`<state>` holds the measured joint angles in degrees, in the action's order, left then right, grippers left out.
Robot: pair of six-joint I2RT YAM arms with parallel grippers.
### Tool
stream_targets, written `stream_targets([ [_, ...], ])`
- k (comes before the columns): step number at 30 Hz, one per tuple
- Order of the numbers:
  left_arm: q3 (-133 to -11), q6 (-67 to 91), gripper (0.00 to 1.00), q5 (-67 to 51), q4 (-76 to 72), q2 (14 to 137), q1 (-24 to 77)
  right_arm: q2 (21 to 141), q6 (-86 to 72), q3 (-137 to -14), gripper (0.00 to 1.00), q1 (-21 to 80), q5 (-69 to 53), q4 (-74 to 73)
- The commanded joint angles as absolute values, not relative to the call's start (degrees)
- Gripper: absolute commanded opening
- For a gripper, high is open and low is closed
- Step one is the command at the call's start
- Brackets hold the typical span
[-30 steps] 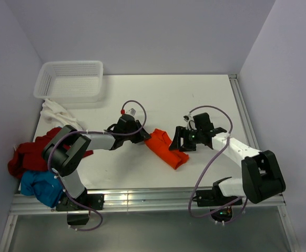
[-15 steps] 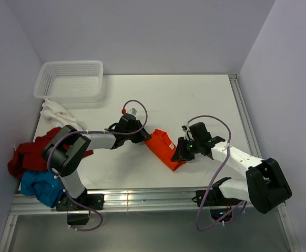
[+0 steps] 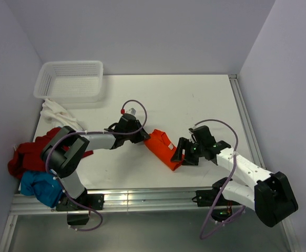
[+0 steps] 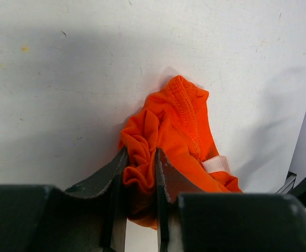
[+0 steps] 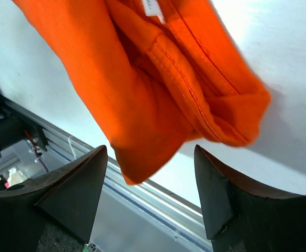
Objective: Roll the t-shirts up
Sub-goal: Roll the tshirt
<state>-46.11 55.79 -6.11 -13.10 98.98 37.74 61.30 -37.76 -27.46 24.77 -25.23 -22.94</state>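
The orange t-shirt (image 3: pixel 162 147) lies bunched into a short thick strip at the table's middle. My left gripper (image 3: pixel 142 137) is shut on its far-left end; in the left wrist view the fingers (image 4: pixel 166 178) pinch a wad of the orange cloth (image 4: pixel 179 126). My right gripper (image 3: pixel 182 154) stands open at the strip's near-right end. In the right wrist view a corner of the orange t-shirt (image 5: pixel 137 89) hangs just ahead of the gap between the right gripper's (image 5: pixel 150 176) spread fingers, touching neither. A white t-shirt (image 3: pixel 54 112), a dark red one (image 3: pixel 26 155) and a blue one (image 3: pixel 39 187) lie heaped at the left edge.
A white mesh basket (image 3: pixel 69 79) stands at the back left corner. The metal rail of the table's near edge (image 3: pixel 142 199) runs just below the right gripper. Walls close in on the left, back and right.
My right gripper has come down toward the near edge along the orange t-shirt's right side and now stands open at its near end. The left gripper has kept its hold and place.
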Motion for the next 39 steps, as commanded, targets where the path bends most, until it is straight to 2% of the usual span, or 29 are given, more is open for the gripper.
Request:
stream_targets([
  [1,-45.62,55.81,0.00,-3.43,-12.66,96.33,38.23,58.63,-39.72,-28.56,0.74,25.14,-21.45,-26.36],
  [4,-45.79,55.81,0.00,-3.43,-12.57,96.50,38.50,56.34,-38.42,-29.44,0.75,25.14,-19.96,-27.59],
  [10,-46.84,55.20,0.00,-3.16,-11.43,96.68,38.85,57.03,-34.02,-36.12,0.84,26.89,-14.86,-32.51],
  [13,-47.11,55.37,0.00,-2.81,-10.55,96.42,38.94,57.22,-37.78,-34.47,0.87,27.33,-14.06,-33.22],
  [14,-47.11,55.55,0.00,-2.55,-9.85,96.24,38.94,56.09,-39.01,-33.84,0.89,27.33,-13.28,-33.22],
  [16,-47.20,56.51,0.00,-1.85,-8.88,96.15,39.11,53.02,-41.30,-31.83,1.00,27.42,-11.87,-32.87],
  [22,-47.63,58.01,0.00,-1.41,-6.60,96.24,39.55,47.46,-41.76,-31.45,1.00,29.61,-10.03,-28.74],
  [26,-49.74,57.66,0.00,-1.41,-4.14,96.59,39.73,52.81,-34.47,-36.99,1.00,33.13,-5.89,-31.11],
  [34,-56.50,56.87,0.00,-4.22,6.22,97.56,39.73,63.53,-30.15,-42.71,1.00,42.96,-0.09,-28.92],
  [39,-59.94,56.34,0.00,-6.24,11.33,99.49,39.81,68.63,-27.60,-44.64,0.95,46.84,3.50,-28.65],
])
